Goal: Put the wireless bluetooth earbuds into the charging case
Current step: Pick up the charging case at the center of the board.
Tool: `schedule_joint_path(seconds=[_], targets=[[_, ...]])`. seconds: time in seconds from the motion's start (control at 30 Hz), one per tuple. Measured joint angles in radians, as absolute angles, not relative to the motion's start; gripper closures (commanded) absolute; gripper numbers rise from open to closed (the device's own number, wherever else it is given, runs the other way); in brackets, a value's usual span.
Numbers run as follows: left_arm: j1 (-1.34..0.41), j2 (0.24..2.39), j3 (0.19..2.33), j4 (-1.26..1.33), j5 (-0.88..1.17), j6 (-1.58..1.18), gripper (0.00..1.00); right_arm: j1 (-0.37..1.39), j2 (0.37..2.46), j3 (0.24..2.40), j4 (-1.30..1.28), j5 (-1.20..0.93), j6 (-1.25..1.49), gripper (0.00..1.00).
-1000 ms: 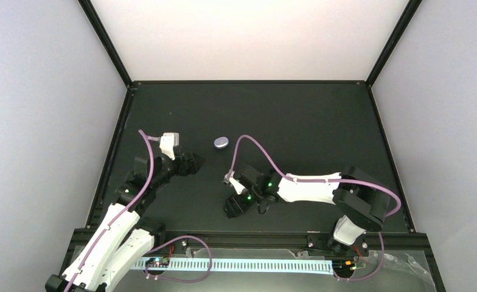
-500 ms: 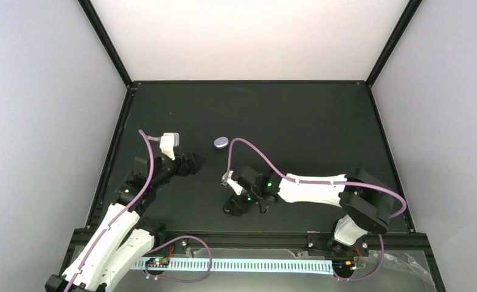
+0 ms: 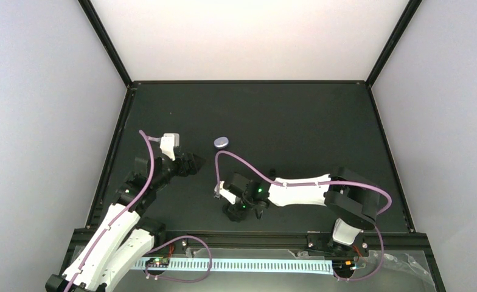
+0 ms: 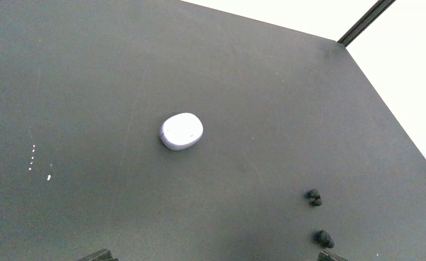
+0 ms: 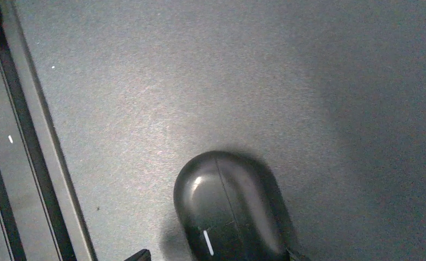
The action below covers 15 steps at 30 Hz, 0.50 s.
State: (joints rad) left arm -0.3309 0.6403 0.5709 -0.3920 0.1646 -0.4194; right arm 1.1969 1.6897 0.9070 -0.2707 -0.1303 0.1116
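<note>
The dark surface [image 3: 297,121] carries everything. The right claw [image 3: 233,213] is low near the front edge, its tips straddling a black oval case [image 5: 227,212]; I cannot tell whether it presses the case. The left claw [image 3: 194,163] is spread wide and holds nothing. A pale oval case [image 4: 181,131] lies ahead of it. Two black earbuds [image 4: 313,197] rest near one of its tips.

Matte black table [image 3: 297,121], black frame posts [image 3: 105,41], pale walls [image 3: 41,121] — bright, even light
</note>
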Motion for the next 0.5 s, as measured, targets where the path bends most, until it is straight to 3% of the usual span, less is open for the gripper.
schedule_joint_path(seconds=[0.3,0.5], targets=[[-0.331,0.64,0.571,-0.392,0.165,-0.419,0.01,1.23,1.69,0.893,-0.242,-0.105,0.11,0.5],[-0.331,0.638,0.566,-0.392,0.164,-0.419,0.01,1.234,1.69,0.881,-0.208,-0.088,0.116,0.43]])
